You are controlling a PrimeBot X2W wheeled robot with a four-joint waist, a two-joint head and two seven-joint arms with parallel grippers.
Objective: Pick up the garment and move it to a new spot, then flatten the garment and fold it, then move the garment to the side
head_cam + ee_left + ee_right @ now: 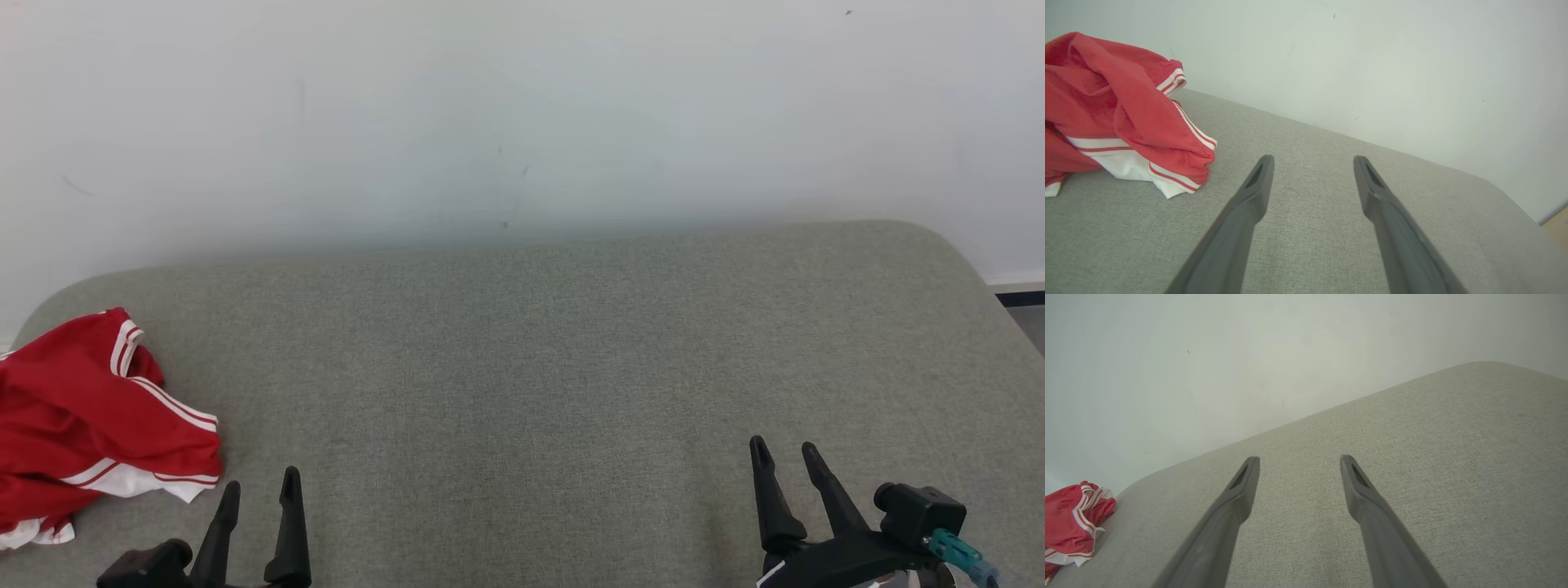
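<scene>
Lying crumpled at the left edge of the worktop (531, 367), the garment (82, 408) is red with white-and-red striped trim; it is bunched in a heap on the grey fabric surface, and part of it runs past the left border of the head view; neither hand touches it. Left hand (261, 482): just right of the heap's near corner and apart from it; fingers spread, nothing between them; tips point toward the pale wall (522, 106). Right hand (785, 445): at the lower right, well apart from the garment; fingers likewise spread, gripping nothing; a teal connector (959, 555) shows beside its wrist.
</scene>
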